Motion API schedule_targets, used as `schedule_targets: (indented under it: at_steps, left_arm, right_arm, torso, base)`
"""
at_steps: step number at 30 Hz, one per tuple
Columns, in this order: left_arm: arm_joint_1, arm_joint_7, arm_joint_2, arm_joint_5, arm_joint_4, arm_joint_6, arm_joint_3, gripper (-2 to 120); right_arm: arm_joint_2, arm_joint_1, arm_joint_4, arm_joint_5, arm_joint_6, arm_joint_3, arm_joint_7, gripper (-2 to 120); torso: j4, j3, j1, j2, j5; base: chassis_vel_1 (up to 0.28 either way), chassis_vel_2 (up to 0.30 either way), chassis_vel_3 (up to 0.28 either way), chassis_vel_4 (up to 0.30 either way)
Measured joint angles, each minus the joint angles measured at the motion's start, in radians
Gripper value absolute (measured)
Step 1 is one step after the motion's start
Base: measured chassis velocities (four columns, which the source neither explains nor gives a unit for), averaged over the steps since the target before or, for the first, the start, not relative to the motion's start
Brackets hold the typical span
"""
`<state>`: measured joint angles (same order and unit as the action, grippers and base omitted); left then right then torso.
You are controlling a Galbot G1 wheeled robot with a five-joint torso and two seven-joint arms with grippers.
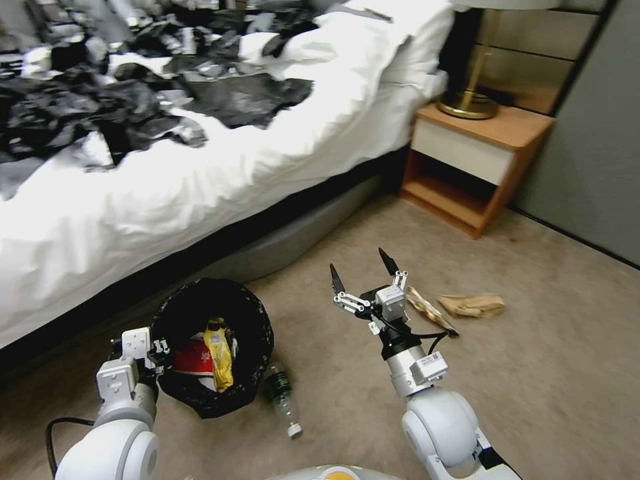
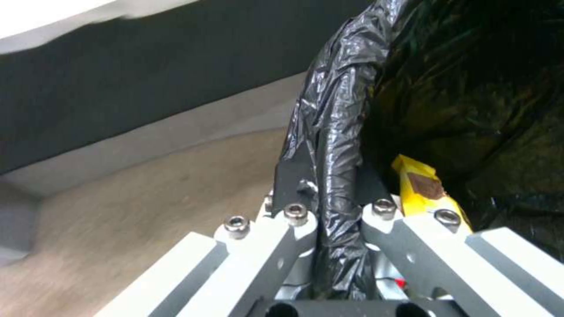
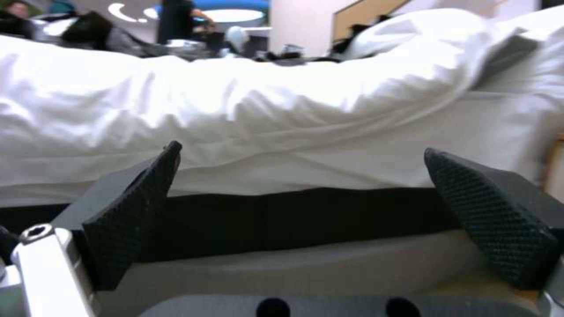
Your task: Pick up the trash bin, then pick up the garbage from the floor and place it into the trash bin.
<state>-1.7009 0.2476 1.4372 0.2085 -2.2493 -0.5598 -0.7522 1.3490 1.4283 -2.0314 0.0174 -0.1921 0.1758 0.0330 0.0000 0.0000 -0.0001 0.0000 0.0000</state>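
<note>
The bed (image 1: 200, 153) fills the far left, a nightstand (image 1: 477, 167) stands far right, and the floor (image 1: 533, 373) between them carries what remains of the work. The trash bin (image 1: 212, 347) sits at near left, beside the bed, black liner folded over its rim, with a yellow wrapper (image 1: 219, 353) and a red packet (image 1: 193, 357) already inside. My left gripper (image 2: 338, 207) is clamped on the bin's near-left rim, one finger outside the liner and one inside, with the crinkled bag pinched between them. My right gripper (image 1: 365, 270) hangs above the carpet at centre, fingers spread wide and holding nothing. Loose garbage noted: a brown paper bag (image 1: 472, 305) to the right, a patterned wrapper (image 1: 430, 310) just beside my right wrist, and a clear bottle (image 1: 283, 397) lying against the bin's right side. I judge the bin stage done and collection under way, with at least three items outstanding. The next move calls for turning the right gripper downward over one piece, likely the wrapper nearest it, and closing on a thin flat edge without scraping carpet.
</note>
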Motion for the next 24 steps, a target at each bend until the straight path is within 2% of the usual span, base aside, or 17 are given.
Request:
schedule_targets:
  at_steps: [13,15,17,19,20,22,24]
  left_arm:
    - [-0.015,0.0,0.003,0.0,-0.005,0.022,-0.005,1]
    - [-0.017,0.0,0.003,0.0,-0.007,0.024,-0.005,1]
    - [-0.017,-0.001,0.003,0.001,-0.008,0.024,-0.005,1]
    - [-0.017,-0.001,0.001,0.001,-0.011,0.024,-0.007,1]
    - [-0.017,-0.001,0.001,0.001,-0.011,0.024,-0.007,1]
    - [-0.019,-0.001,0.001,0.001,-0.013,0.024,-0.008,1]
    - [-0.019,0.0,0.001,0.001,-0.013,0.024,-0.009,1]
  right_arm:
    - [-0.048,0.012,0.006,0.047,0.033,-0.001,0.0,100]
    - [-0.082,0.004,0.02,0.102,0.092,-0.047,0.022,100]
    - [-0.09,0.001,0.022,0.115,0.109,-0.056,0.03,100]
    - [-0.143,-0.022,0.043,0.197,0.214,-0.115,0.077,100]
    - [-0.143,-0.022,0.043,0.197,0.214,-0.115,0.077,100]
    - [-0.199,-0.053,0.066,0.279,0.291,-0.154,0.111,100]
    - [-0.223,-0.065,0.076,0.317,0.323,-0.17,0.121,100]
  torso:
    - [0.0004,0.0,0.0,0.0,0.0]
    - [-0.0002,0.0,0.0,0.0,0.0]
    - [-0.0002,0.0,0.0,0.0,0.0]
    - [-0.0003,0.0,0.0,0.0,0.0002]
    - [-0.0003,0.0,0.0,0.0,0.0002]
    - [0.0,0.0,0.0,0.0,0.0]
    - [0.0,0.0,0.0,0.0,0.0001]
  base:
    - [0.124,0.103,0.1,0.119]
    - [0.0,0.0,0.0,0.0]
    - [0.0,0.0,0.0,0.0]
    - [0.0,0.0,0.0,0.0]
    - [0.0,0.0,0.0,0.0]
    - [0.0,0.0,0.0,0.0]
    - [0.0,0.0,0.0,0.0]
